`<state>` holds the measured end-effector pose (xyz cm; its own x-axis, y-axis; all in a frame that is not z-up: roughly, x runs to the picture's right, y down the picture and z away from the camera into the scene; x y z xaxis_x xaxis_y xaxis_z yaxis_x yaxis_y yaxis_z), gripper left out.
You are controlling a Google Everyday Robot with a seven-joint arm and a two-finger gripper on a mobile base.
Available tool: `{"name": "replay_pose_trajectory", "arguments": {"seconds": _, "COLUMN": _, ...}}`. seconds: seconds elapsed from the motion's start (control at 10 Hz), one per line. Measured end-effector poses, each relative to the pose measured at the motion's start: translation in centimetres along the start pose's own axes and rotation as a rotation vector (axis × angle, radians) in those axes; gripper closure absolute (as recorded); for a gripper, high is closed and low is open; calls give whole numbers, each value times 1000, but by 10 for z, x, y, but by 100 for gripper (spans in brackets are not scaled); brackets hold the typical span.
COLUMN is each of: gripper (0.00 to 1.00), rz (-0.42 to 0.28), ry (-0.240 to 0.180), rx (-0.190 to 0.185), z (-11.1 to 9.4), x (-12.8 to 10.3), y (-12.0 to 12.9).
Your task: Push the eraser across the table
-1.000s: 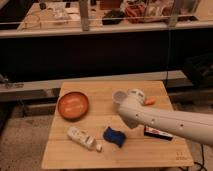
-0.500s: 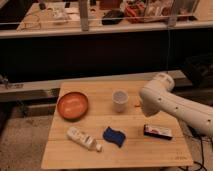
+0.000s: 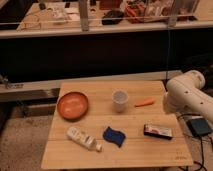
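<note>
The eraser (image 3: 158, 131), a small flat bar with black edges and a whitish top with reddish marks, lies near the right front of the light wooden table (image 3: 145, 152). A white arm segment (image 3: 187, 95) hangs just off the table's right edge, behind and to the right of the eraser and not touching it. The gripper itself is out of view; only this rounded arm part shows.
An orange bowl (image 3: 73, 105) sits at the left back, a white cup (image 3: 120, 100) at the middle and a small orange carrot-like piece (image 3: 145, 103) to its right. A white bottle (image 3: 83, 138) and a blue wavy pad (image 3: 115, 136) lie at the front. Cables and a dark box (image 3: 200, 127) are on the floor at right.
The arm has swung from over the table's middle to beyond its right edge, uncovering the cup and the orange piece. The eraser and other objects have not moved.
</note>
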<state>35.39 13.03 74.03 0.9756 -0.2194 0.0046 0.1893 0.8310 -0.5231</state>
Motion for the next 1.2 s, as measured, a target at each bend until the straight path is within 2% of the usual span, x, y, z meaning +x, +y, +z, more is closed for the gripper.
{"name": "replay_pose_trajectory", "arguments": {"seconds": 0.3, "gripper": 100, "rz": 93, "ry": -1, "rx": -38, "z": 23, "x": 35, "y": 24}}
{"name": "replay_pose_trajectory", "arguments": {"seconds": 0.7, "gripper": 100, "rz": 145, "ry": -46, "rx": -51, "z": 71, "x": 43, "y": 59}}
{"name": "replay_pose_trajectory", "arguments": {"seconds": 0.8, "gripper": 100, "rz": 147, "ry": -46, "rx": -58, "z": 83, "x": 45, "y": 67}}
{"name": "replay_pose_trajectory", "arguments": {"seconds": 1.0, "gripper": 100, "rz": 148, "ry": -55, "rx": -75, "z": 99, "x": 42, "y": 76}}
{"name": "replay_pose_trajectory", "arguments": {"seconds": 1.2, "gripper": 100, "rz": 147, "ry": -52, "rx": -81, "z": 104, "x": 42, "y": 84}}
